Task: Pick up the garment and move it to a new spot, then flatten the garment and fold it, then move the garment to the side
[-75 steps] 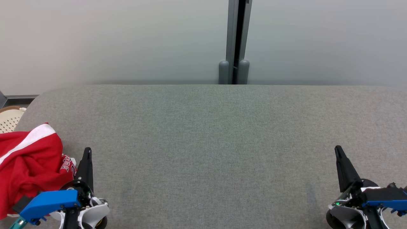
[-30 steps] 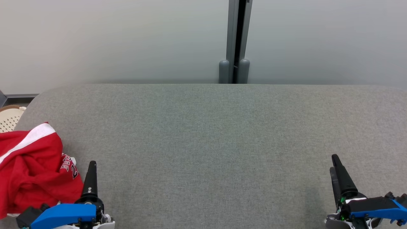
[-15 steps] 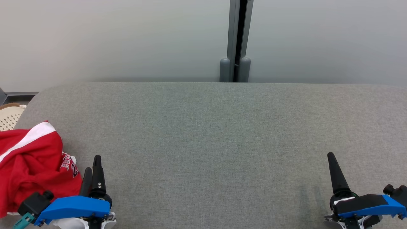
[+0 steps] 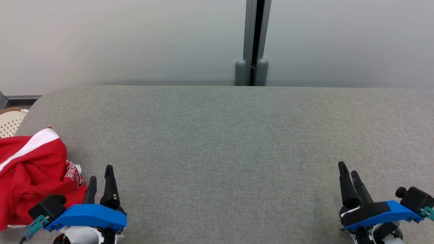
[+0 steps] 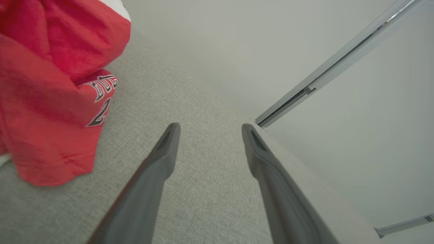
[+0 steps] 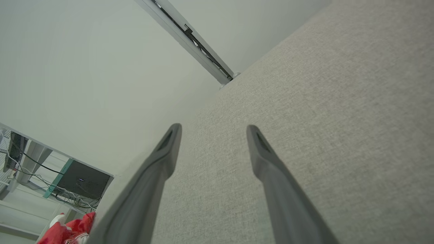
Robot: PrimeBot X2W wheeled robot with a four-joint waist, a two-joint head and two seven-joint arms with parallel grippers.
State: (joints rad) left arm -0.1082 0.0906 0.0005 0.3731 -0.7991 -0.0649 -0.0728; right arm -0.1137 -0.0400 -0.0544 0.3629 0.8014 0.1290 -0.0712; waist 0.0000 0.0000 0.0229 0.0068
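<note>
Red garment (image 4: 32, 173) crumpled in a heap at the near left edge of the grey fabric worktop (image 4: 220, 135) — white band across the upper fold, dark lettering and a numeral on the flap nearest the middle. Not flattened, not folded.

Just to its right, left tool (image 4: 100, 173): fingers pointing away over the cloth surface, spread wide, holding nothing. Close beside the garment's hem; contact hard to judge from the head view. In the left wrist view, left tool (image 5: 208, 127) wide apart over bare grey fabric, garment (image 5: 51, 101) off to the left of the fingers and clear of them.

Right tool (image 4: 348, 168) at the near right of the worktop, well apart from the garment, likewise wide and empty. In the right wrist view, right tool (image 6: 212, 127) splayed above bare fabric, a scrap of the red garment (image 6: 67, 232) low in the corner.

Behind the worktop, pale wall with a grey vertical post (image 4: 252, 37). Past the left end — part of a cream perforated basket (image 4: 9, 123).
</note>
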